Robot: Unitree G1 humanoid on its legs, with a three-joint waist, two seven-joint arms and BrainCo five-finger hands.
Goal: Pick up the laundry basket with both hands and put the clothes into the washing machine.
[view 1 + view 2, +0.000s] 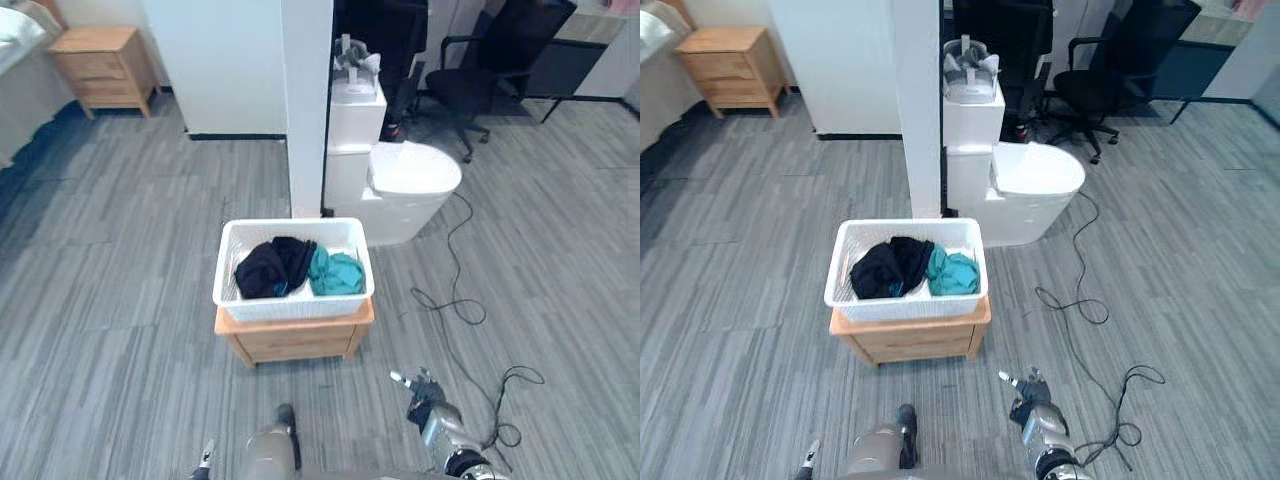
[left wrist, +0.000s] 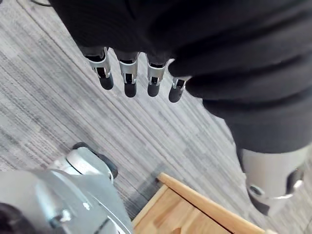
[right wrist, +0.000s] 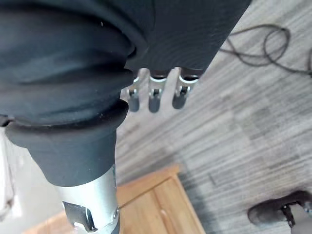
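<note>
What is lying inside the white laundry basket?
Black clothing and a teal garment lie in the basket. Whatever is beneath them is covered.

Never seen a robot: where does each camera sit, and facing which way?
Left eye view: head, down at laundry basket on wooden stand; right robot hand below.
Right eye view: beside it, same scene.
Left wrist view: along open left robot hand, toward floor.
Right wrist view: likewise, right robot hand.
Both wrists share wooden stand.
</note>
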